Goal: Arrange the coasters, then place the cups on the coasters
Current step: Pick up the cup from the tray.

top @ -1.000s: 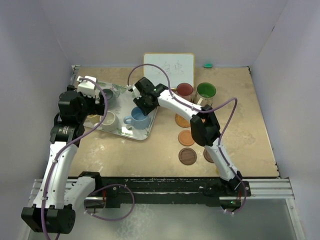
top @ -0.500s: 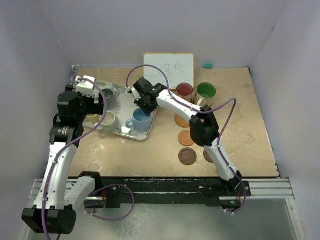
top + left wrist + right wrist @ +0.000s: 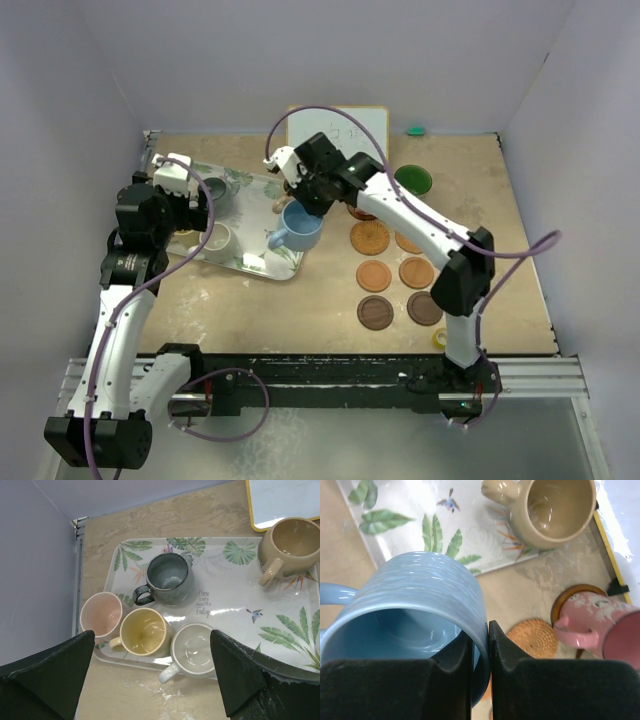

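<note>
Blue mug (image 3: 420,595) hangs over the tray (image 3: 225,600) edge, rim pinched in our right gripper (image 3: 481,630). Our tray holds grey mug (image 3: 167,577), pink mug (image 3: 101,616), yellow mug (image 3: 145,631), white mug (image 3: 194,650), tan mug (image 3: 292,542); left gripper (image 3: 150,655) gapes above.

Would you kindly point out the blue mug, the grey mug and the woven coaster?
blue mug (image 3: 425,590): right wrist view, outer wall.
grey mug (image 3: 169,575): left wrist view, inner bottom.
woven coaster (image 3: 535,637): right wrist view, top face.
</note>
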Robot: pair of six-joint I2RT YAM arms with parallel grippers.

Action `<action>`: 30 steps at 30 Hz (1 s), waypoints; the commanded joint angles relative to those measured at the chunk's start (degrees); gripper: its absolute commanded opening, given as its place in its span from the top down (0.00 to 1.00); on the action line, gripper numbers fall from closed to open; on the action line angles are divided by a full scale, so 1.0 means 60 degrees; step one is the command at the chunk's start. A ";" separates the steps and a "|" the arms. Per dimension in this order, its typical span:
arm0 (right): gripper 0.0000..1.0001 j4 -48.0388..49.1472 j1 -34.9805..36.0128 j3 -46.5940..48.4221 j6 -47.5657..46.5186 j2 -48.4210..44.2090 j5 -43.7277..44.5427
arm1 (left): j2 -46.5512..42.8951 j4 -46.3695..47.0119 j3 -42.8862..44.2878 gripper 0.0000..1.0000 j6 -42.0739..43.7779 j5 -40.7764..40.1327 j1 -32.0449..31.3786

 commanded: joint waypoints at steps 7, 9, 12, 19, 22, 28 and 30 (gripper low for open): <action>1.00 0.0257 -0.0843 -0.2926 -0.1566 -0.3327 -0.0754 | -0.0195 0.0500 -0.0113 0.06 0.0081 0.0389 0.0118; 1.00 0.0202 -0.1229 -0.3450 -0.1669 -0.3848 -0.0928 | -0.0213 0.0516 -0.0140 0.06 0.0086 0.0410 0.0119; 1.00 0.0247 -0.1815 -0.4346 -0.1895 -0.4600 -0.1045 | -0.0212 0.0580 -0.0245 0.06 0.0143 0.0492 0.0121; 1.00 0.0675 -0.3352 -0.6049 -0.2224 -0.5775 -0.1246 | -0.0205 0.0575 -0.0286 0.06 0.0186 0.1164 0.0121; 1.00 0.0874 -0.3863 -0.6560 -0.2503 -0.5990 -0.1113 | -0.0206 0.0668 -0.0445 0.06 0.0191 0.1398 0.0121; 0.99 0.1323 -0.4691 -0.7010 -0.3148 -0.5737 -0.1006 | -0.0171 0.0695 -0.0539 0.06 0.0260 0.1855 0.0136; 0.99 0.1488 -0.4965 -0.7047 -0.3367 -0.5596 -0.1057 | -0.0194 0.0674 -0.0563 0.06 0.0270 0.1978 0.0148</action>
